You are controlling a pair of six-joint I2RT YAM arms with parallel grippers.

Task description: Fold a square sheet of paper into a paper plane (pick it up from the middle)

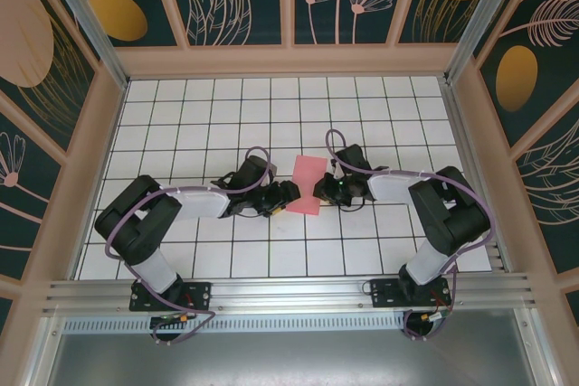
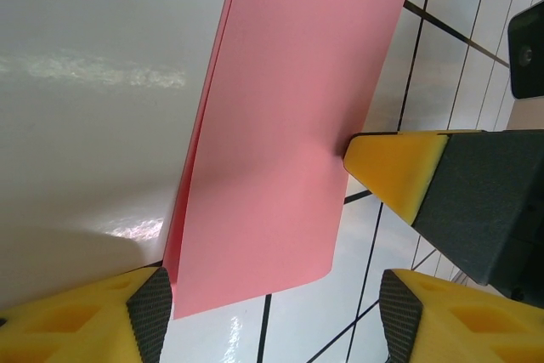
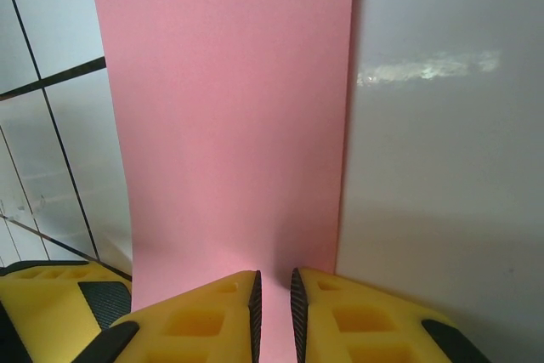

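The pink paper [image 1: 307, 183] lay near the middle of the tiled table [image 1: 181, 133], doubled over into a long rectangle, right between the two grippers. The right gripper [image 1: 320, 190] was at its right edge. In the right wrist view its fingers [image 3: 204, 320] were pressed almost together, with the paper [image 3: 225, 108] running down into the thin slit between them, but the right gripper [image 3: 276, 299] was not pinching the sheet. The left gripper [image 1: 288, 195] sat at the near left corner of the paper. In the left wrist view the left gripper [image 2: 274, 308] had its jaws spread wide, and the paper's short end [image 2: 272, 193] reached in between them, its corner just beside the left-hand pad [image 2: 151, 308]. A yellow finger of the other gripper [image 2: 395, 172] met the paper's right edge there.

The under layer showed only as a thin sliver along the left edge. Whether the sheet lay flat or was lifted a little was hard to tell. From above, both gripper heads covered parts of the paper's side edges.

The paper was matte and smooth, with one rounded corner. The table was glossy white tile crossed by dark lines. The fingers were yellow blocks with black woven-looking pads.
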